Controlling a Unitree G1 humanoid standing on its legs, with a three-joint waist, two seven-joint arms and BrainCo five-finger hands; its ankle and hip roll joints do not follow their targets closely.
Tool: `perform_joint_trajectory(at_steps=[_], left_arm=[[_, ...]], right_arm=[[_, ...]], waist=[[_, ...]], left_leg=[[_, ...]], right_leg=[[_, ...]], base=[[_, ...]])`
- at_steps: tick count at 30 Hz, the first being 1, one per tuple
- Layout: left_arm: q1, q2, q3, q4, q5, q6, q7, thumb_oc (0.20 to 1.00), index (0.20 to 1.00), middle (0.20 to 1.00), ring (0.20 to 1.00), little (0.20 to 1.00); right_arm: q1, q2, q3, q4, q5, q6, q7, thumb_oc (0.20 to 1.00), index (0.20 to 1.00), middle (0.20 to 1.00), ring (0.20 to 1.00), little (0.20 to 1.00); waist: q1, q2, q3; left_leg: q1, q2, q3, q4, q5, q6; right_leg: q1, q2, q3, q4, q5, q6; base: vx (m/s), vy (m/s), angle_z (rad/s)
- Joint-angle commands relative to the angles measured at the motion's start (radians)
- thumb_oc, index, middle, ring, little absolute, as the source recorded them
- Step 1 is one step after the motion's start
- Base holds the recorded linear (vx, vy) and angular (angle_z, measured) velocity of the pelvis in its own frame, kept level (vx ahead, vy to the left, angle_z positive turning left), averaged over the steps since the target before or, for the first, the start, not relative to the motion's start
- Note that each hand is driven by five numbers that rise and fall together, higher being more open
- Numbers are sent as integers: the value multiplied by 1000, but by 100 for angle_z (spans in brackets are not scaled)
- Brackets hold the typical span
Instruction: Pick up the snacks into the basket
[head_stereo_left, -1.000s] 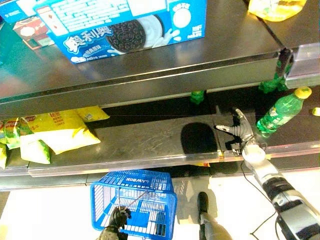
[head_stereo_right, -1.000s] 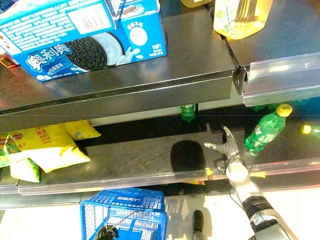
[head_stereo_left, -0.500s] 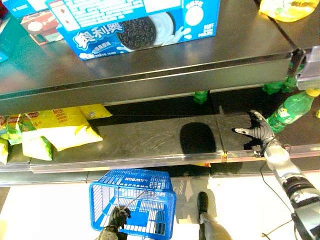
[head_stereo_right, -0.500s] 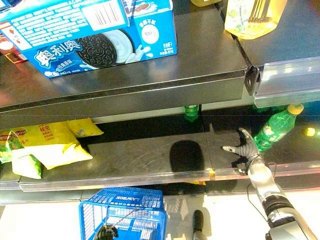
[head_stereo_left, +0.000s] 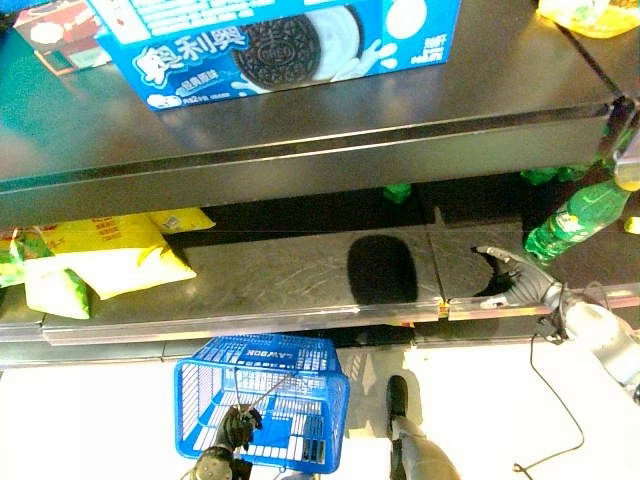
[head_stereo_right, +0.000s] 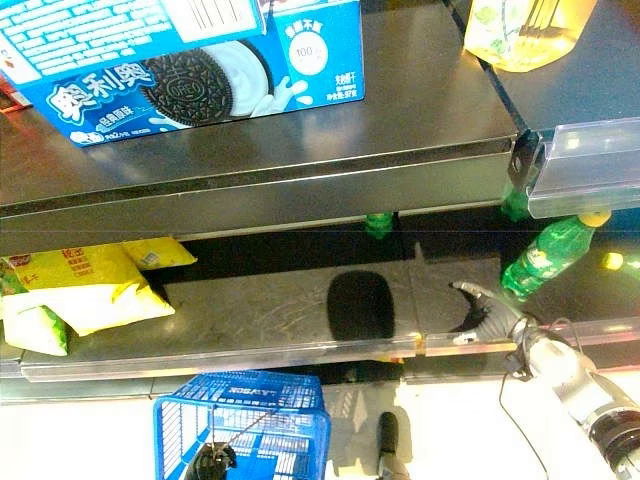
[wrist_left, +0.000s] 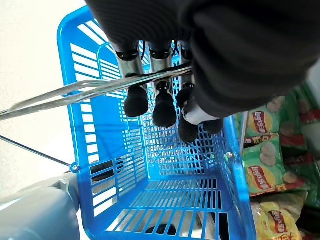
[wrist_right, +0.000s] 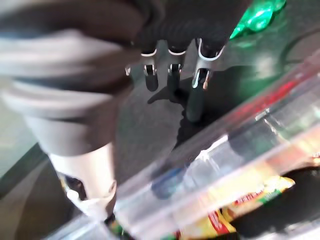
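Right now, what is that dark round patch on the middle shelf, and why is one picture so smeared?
In the left eye view the patch is a shadow on the shelf; in the right wrist view the right hand and clear shelf strip are blurred.

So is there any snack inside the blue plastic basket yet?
No, the blue plastic basket, hanging by its wire handle from the left hand, holds nothing; its slatted bottom shows bare.
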Motion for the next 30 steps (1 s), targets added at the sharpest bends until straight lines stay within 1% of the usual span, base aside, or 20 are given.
perform_joint_trajectory(at_steps=[1, 2, 3, 4, 7, 10, 12, 13, 15, 16, 17, 18, 19, 20, 21, 22, 23, 24, 26, 30], left_arm=[[65, 46, 19, -19, 19, -24, -3, 200, 200, 200, 200, 200], [66, 46, 19, -19, 23, -23, -3, 200, 200, 200, 200, 200], [63, 46, 18, -16, 27, -22, -2, 200, 200, 200, 200, 200], [63, 45, 19, -16, 27, -22, -1, 200, 200, 200, 200, 200], [58, 45, 24, -11, 29, -21, 0, 200, 200, 200, 200, 200], [58, 46, 29, -7, 35, -20, -3, 200, 200, 200, 200, 200], [63, 48, 34, -17, 36, -18, -4, 200, 200, 200, 200, 200], [66, 47, 36, -21, 35, -19, -5, 200, 200, 200, 200, 200], [72, 52, 43, -24, 31, -20, -4, 200, 200, 200, 200, 200], [71, 53, 38, -24, 31, -20, -4, 200, 200, 200, 200, 200], [74, 58, 41, -22, 26, -22, -2, 200, 200, 200, 200, 200], [74, 58, 40, -22, 26, -22, -2, 200, 200, 200, 200, 200], [85, 61, 45, -24, 16, -24, -3, 200, 200, 200, 200, 200], [84, 61, 44, -24, 16, -24, -3, 200, 200, 200, 200, 200], [95, 64, 44, -27, 11, -28, -4, 200, 200, 200, 200, 200], [95, 64, 43, -27, 11, -28, -4, 200, 200, 200, 200, 200], [104, 67, 42, -29, 6, -33, -9, 200, 200, 200, 200, 200], [111, 69, 39, -30, 6, -34, -11, 200, 200, 200, 200, 200], [116, 70, 35, -28, 2, -38, -15, 200, 200, 200, 200, 200], [125, 69, 32, -41, -7, -41, -17, 200, 200, 200, 200, 200]], right_arm=[[93, -38, 124, -149, -6, -27, 101, 1000, 1000, 1000, 1000, 1000], [89, -50, 137, -189, -4, -28, 111, 1000, 1000, 1000, 1000, 1000], [63, -81, 177, -268, -7, -39, 127, 1000, 1000, 1000, 1000, 1000], [60, -82, 180, -269, -6, -38, 127, 1000, 1000, 1000, 1000, 1000], [36, -114, 213, -381, 24, -48, 155, 1000, 1000, 1000, 1000, 1000], [45, -137, 234, -427, 57, -39, 202, 1000, 1000, 1000, 1000, 1000], [92, -152, 212, -410, 65, -30, 211, 1000, 1000, 1000, 1000, 1000], [116, -154, 196, -389, 69, -25, 208, 1000, 1000, 1000, 1000, 1000], [190, -165, 117, -342, 91, -21, 190, 1000, 1000, 1000, 1000, 1000], [202, -166, 105, -344, 90, -21, 190, 1000, 1000, 1000, 1000, 1000], [248, -178, 40, -287, 103, -16, 168, 1000, 1000, 1000, 1000, 1000], [250, -178, 38, -287, 103, -16, 168, 1000, 1000, 1000, 1000, 1000], [315, -192, -71, -204, 126, -15, 139, 1000, 1000, 1000, 1000, 1000], [318, -193, -73, -205, 126, -15, 139, 1000, 1000, 1000, 1000, 1000], [362, -197, -140, -145, 151, -8, 142, 1000, 1000, 1000, 1000, 1000], [364, -197, -142, -146, 151, -8, 142, 1000, 1000, 1000, 1000, 1000], [384, -204, -186, -43, 150, -2, 135, 1000, 1000, 1000, 1000, 1000], [385, -214, -195, -9, 146, -1, 136, 1000, 1000, 1000, 1000, 1000], [364, -210, -195, 84, 138, 6, 132, 1000, 1000, 1000, 1000, 1000], [338, -206, -206, 174, 117, 5, 114, 1000, 1000, 1000, 1000, 1000]], waist=[[-6, -29, -13], [-7, -30, -13], [-5, -33, -13], [-7, -32, -12], [-6, -35, -11], [-9, -36, -9], [-12, -39, -8], [-16, -40, -7], [-24, -45, -6], [-20, -44, -6], [-26, -48, -5], [-25, -48, -5], [-35, -55, -7], [-34, -55, -7], [-40, -61, -8], [-39, -60, -8], [-47, -68, -11], [-49, -71, -13], [-50, -77, -15], [-55, -83, -13]], left_leg=[[-76, -16, -2, 30, 14, 5], [-75, -15, -1, 29, 14, 5], [-74, -14, 1, 28, 15, 4], [-74, -14, 1, 28, 15, 4], [-72, -13, 1, 23, 16, 3], [-70, -12, 0, 21, 16, 3], [-71, -11, 1, 19, 17, 3], [-71, -11, 2, 19, 17, 3], [-71, -12, 4, 18, 18, 2], [-71, -12, 4, 18, 18, 2], [-69, -11, 8, 16, 18, 1], [-69, -11, 8, 16, 18, 1], [-67, -12, 13, 18, 17, 0], [-67, -12, 13, 18, 17, 0], [-66, -11, 16, 19, 15, -1], [-66, -11, 17, 19, 15, -1], [-64, -9, 23, 20, 11, -2], [-62, -9, 26, 21, 9, -3], [-61, -6, 33, 26, 6, -4], [-57, -4, 41, 29, 3, -4]], right_leg=[[9, -39, 92, 132, -169, 158], [9, -39, 93, 133, -169, 158], [8, -39, 94, 133, -169, 160], [8, -39, 94, 133, -169, 160], [7, -38, 94, 135, -169, 160], [8, -37, 95, 135, -171, 159], [9, -37, 96, 133, -171, 158], [9, -37, 96, 132, -171, 158], [8, -38, 97, 129, -167, 159], [9, -38, 97, 129, -167, 159], [8, -38, 99, 126, -163, 161], [8, -38, 99, 126, -163, 161], [6, -38, 101, 126, -160, 162], [6, -38, 101, 126, -160, 162], [6, -37, 107, 125, -158, 163], [6, -37, 107, 125, -158, 163], [4, -34, 114, 125, -154, 164], [5, -34, 116, 123, -154, 164], [4, -31, 125, 120, -149, 165], [0, -26, 135, 120, -146, 166]], base=[[0, -1, -4], [0, -3, -5], [0, -3, -3], [0, 0, 0], [0, 0, 0], [0, 0, 0], [0, 0, 0], [0, 0, 0], [0, 0, 0], [0, 0, 0], [4, 6, 4], [0, 0, 0], [0, 0, 0], [0, 0, 0], [0, 0, 0], [0, 0, 0], [10, 8, -5], [8, 4, -11], [1, -4, -18], [-6, 0, -13]])
